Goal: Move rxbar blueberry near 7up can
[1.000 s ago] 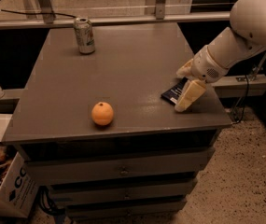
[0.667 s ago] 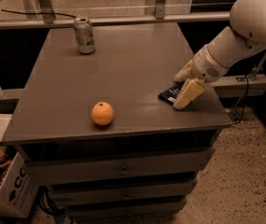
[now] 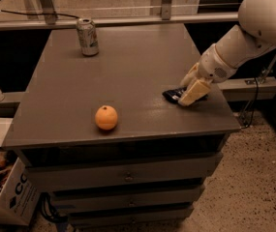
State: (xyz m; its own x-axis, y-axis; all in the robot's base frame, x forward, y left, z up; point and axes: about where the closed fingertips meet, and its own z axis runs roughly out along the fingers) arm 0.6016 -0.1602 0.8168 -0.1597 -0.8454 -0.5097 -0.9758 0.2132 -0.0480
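Grasp step in hand: gripper [image 3: 190, 87] sits on rxbar blueberry [image 3: 173, 94] at the arm-side front corner of table [image 3: 128, 66], closure can't be told; next needs a secure hold, then lift and carry to 7up can [image 3: 87, 36], well apart at the far back.

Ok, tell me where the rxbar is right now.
In the camera view, the rxbar lies by the right edge of the table, with the gripper down at it; the orange is front-left, the can far back-left.
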